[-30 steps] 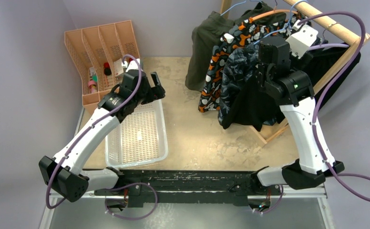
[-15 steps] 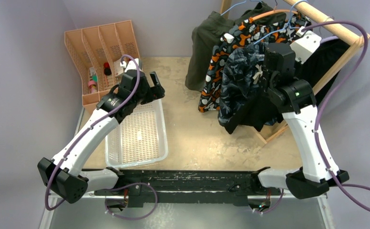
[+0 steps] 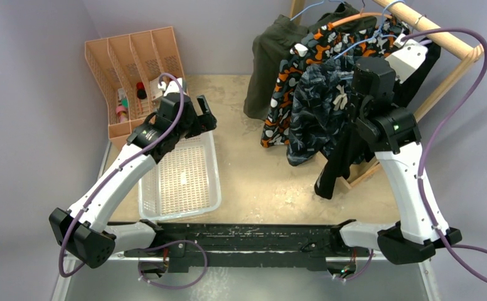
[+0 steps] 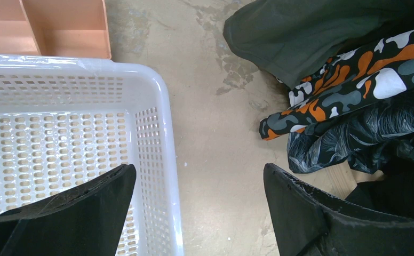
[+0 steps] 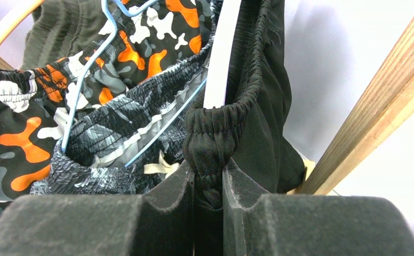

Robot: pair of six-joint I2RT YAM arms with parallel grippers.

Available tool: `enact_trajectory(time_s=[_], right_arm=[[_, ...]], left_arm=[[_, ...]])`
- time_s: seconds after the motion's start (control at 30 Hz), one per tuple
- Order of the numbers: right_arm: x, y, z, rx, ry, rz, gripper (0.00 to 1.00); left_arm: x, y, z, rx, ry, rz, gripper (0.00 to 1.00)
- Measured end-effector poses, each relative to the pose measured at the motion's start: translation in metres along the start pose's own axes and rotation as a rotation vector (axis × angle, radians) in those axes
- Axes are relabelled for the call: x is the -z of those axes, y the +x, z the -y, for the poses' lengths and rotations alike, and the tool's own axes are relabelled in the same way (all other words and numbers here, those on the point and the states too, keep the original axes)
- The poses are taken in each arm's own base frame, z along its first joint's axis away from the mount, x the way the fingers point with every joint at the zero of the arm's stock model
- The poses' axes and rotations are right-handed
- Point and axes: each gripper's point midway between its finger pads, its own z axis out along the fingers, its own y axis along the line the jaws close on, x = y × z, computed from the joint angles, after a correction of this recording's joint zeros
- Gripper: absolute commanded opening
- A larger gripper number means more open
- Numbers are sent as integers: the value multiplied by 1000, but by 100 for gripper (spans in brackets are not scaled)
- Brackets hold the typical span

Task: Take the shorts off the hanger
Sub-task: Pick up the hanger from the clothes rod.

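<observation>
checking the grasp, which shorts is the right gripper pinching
The plain black shorts: their waistband is clamped in the right gripper. The blue-grey camouflage pair, the orange camouflage pair and the olive pair hang alongside, ungripped.

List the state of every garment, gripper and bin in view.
black shorts, waistband on white hanger, pinched by right gripper.
right gripper, shut on black shorts.
left gripper, open, empty, above white basket edge.
blue-grey camouflage shorts, hanging, untouched.
orange camouflage shorts, hanging, untouched.
olive shorts, hanging, untouched.
white basket, nothing visible inside.
</observation>
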Motion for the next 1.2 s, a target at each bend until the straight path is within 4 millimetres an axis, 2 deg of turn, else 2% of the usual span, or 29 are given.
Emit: enact_trajectory(time_s=[0.4, 0.67, 0.8, 0.93, 1.13, 1.2], right_arm=[[9, -18, -5, -18, -89, 16, 0], [32, -40, 8, -94, -194, 45, 0], [43, -41, 7, -112, -269, 30, 0], [48, -21, -1, -110, -332, -28, 0], [55, 39, -6, -36, -420, -165, 0], [63, 53, -5, -18, -463, -206, 0]], left_arm=[[0, 0, 0, 0, 0, -1, 89], [-3, 2, -1, -2, -5, -7, 89], [-4, 3, -1, -3, -9, -11, 89], [-5, 3, -1, -3, -9, -12, 89], [-5, 3, -1, -3, -9, -11, 89], [-5, 3, -1, -4, -9, -12, 89]])
